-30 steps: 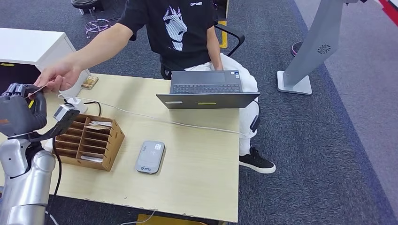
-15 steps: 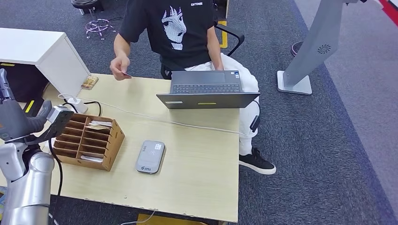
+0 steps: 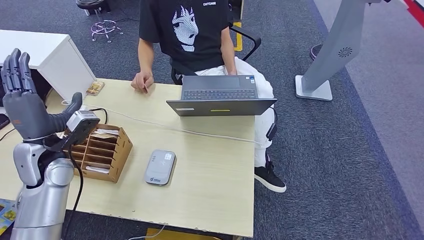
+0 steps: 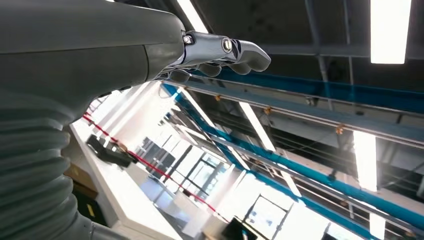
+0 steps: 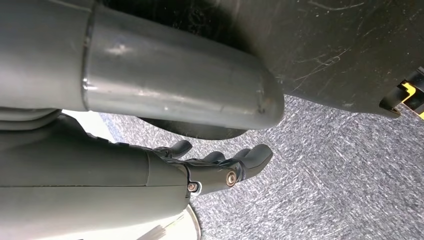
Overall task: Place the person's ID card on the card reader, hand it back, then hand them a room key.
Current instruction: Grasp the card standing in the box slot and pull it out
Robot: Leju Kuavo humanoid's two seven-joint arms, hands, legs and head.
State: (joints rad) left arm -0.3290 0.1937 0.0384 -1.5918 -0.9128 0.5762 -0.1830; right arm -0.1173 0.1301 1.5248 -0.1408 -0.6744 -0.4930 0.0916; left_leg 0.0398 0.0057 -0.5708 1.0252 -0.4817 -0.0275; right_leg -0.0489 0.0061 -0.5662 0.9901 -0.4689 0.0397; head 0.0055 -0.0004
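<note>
since half a second ago, one person (image 3: 192, 35) has set the id card (image 3: 145, 89) against one table (image 3: 215, 165); one laptop (image 3: 220, 95), one organizer (image 3: 97, 150), one card reader (image 3: 160, 167). left hand (image 3: 25, 102) raised, spread, empty; right hand (image 5: 210, 167) loosely spread, empty.

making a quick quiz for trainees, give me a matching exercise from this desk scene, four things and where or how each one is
Things:
1. card reader
2. laptop
3. wooden organizer
4. left hand

Places or states:
A. raised beside the desk, fingers straight, holding nothing
B. open in front of the seated person
C. grey, flat on the desk between organizer and desk's right part
D. near the desk's left edge, compartments holding cards

Pairs: 1-C, 2-B, 3-D, 4-A
</note>
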